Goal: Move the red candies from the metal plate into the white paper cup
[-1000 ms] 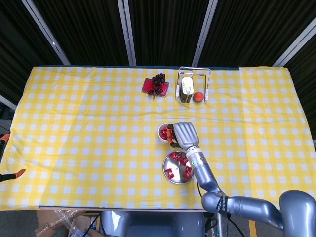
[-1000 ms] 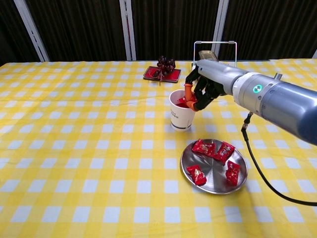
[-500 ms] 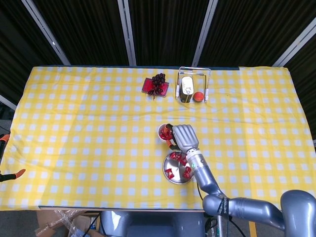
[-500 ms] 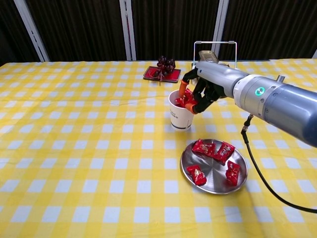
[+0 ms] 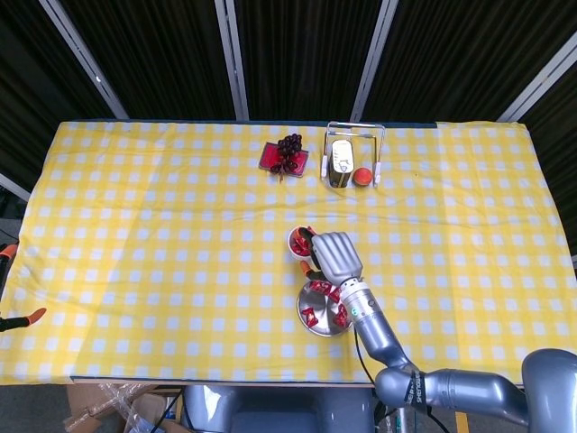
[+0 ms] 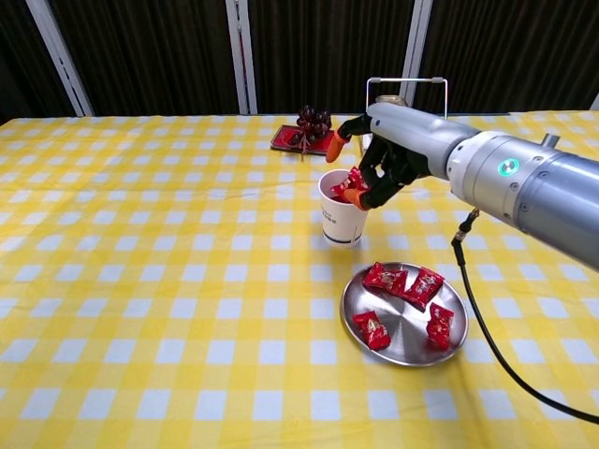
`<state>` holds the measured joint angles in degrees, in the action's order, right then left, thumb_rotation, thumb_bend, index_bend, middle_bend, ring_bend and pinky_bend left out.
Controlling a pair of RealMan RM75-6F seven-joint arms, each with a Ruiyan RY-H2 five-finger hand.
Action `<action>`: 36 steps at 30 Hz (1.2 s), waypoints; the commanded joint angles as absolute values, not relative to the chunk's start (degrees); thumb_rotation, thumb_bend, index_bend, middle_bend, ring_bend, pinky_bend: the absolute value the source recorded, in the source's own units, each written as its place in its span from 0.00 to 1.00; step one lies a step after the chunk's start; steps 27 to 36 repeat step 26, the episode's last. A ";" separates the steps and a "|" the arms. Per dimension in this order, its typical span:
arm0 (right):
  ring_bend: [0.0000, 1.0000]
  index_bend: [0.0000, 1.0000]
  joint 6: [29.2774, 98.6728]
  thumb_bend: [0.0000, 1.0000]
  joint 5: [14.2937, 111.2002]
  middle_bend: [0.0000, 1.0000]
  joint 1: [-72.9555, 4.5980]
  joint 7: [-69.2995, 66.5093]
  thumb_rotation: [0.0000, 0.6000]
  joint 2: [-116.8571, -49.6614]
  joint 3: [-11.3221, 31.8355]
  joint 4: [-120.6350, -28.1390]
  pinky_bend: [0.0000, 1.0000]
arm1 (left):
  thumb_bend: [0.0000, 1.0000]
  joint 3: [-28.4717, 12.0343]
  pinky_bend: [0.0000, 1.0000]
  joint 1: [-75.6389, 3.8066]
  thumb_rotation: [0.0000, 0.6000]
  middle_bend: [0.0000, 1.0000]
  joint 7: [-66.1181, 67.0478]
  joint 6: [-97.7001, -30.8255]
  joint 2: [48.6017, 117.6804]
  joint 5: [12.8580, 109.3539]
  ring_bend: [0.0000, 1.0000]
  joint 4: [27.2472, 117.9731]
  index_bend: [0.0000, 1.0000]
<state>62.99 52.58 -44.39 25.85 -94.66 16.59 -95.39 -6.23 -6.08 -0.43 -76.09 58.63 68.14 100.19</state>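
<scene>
The white paper cup stands in the middle of the yellow checked table, with red candy in it. One red candy pokes up at its mouth. My right hand hovers just over the cup's right side, thumb lifted away, fingertips beside that candy and not gripping it. In the head view the right hand covers part of the cup. The metal plate lies nearer me on the right with several red candies on it. Only the orange fingertips of my left hand show, spread apart off the table's left edge.
At the back stand a red tray with dark grapes and a wire rack holding a can. An orange ball sits in the rack beside the can. My right arm's cable hangs past the plate's right side.
My right hand has risen out of the cup and its thumb has swung away, leaving the candy it held at the cup's mouth. The left hand has not moved.
</scene>
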 commanded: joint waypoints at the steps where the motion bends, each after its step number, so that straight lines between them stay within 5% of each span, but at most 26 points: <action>1: 0.96 0.31 65.50 0.45 55.61 0.81 -42.26 25.18 1.00 -91.90 15.01 -99.06 1.00 | 0.04 -6.23 0.00 -6.01 1.00 0.00 -0.53 -76.35 58.72 68.38 0.00 100.08 0.00; 6: 0.93 0.29 70.44 0.45 61.90 0.81 -38.01 24.38 1.00 -85.96 12.02 -104.27 0.99 | 0.04 -6.15 0.00 -5.73 1.00 0.00 -0.73 -77.40 59.05 69.46 0.00 99.72 0.00; 9: 0.84 0.24 73.57 0.45 66.24 0.72 -34.76 23.55 1.00 -81.85 9.24 -106.38 0.91 | 0.04 -6.11 0.00 -5.50 1.00 0.00 -0.71 -78.39 59.44 70.35 0.00 99.38 0.00; 16: 0.36 0.10 82.67 0.45 76.79 0.38 -23.88 23.90 1.00 -71.42 -1.91 -103.65 0.48 | 0.04 -5.11 0.00 -4.32 1.00 0.00 -1.08 -83.04 60.69 76.38 0.00 97.62 0.00; 21: 0.03 0.00 86.14 0.43 80.06 0.09 -19.03 20.92 1.00 -67.55 -5.60 -102.28 0.19 | 0.04 -4.24 0.00 -3.33 1.00 0.00 -0.33 -86.45 62.16 80.17 0.00 95.28 0.00; 26: 0.00 0.00 89.13 0.42 81.14 0.00 -15.60 18.22 1.00 -65.20 -6.45 -100.73 0.08 | 0.03 -3.54 0.00 -2.56 1.00 0.00 -0.19 -87.55 62.47 81.33 0.00 94.60 0.00; 36: 0.00 0.00 89.13 0.42 81.14 0.00 -15.60 18.22 1.00 -65.20 -6.45 -100.73 0.08 | 0.03 -3.54 0.00 -2.56 1.00 0.00 -0.19 -87.55 62.47 81.33 0.00 94.60 0.00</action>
